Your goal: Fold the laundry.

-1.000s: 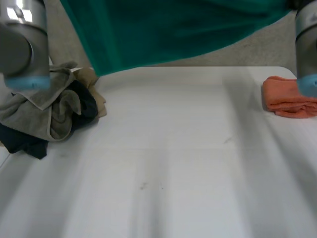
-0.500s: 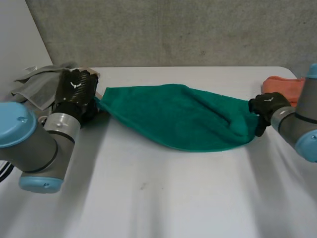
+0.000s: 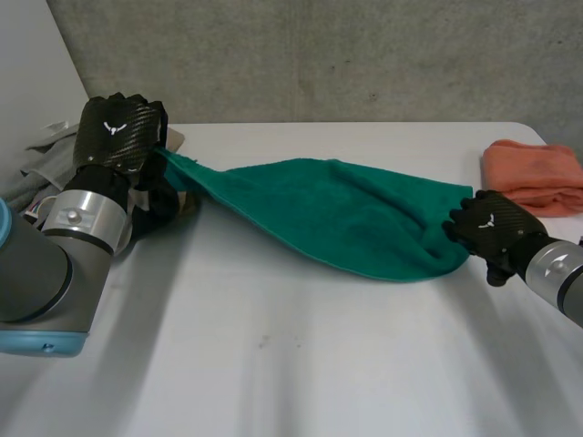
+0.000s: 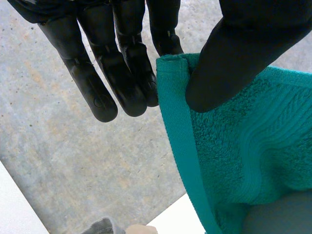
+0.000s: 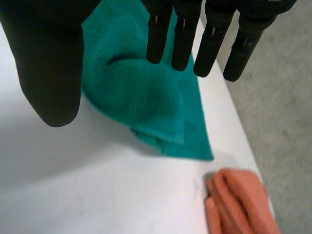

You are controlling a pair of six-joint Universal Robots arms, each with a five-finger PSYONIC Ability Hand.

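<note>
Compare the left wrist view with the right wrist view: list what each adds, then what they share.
Left wrist view: the left hand pinching a corner of the green towel with its thumb, and a scrap of grey cloth. Right wrist view: the right hand, fingers straight above the towel's other end, and the folded orange cloth. Shared: the green towel and the white table.

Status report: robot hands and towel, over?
Left robot hand pinching green towel corner. Right robot hand open at other end. Orange cloth nearby, not touching.
</note>
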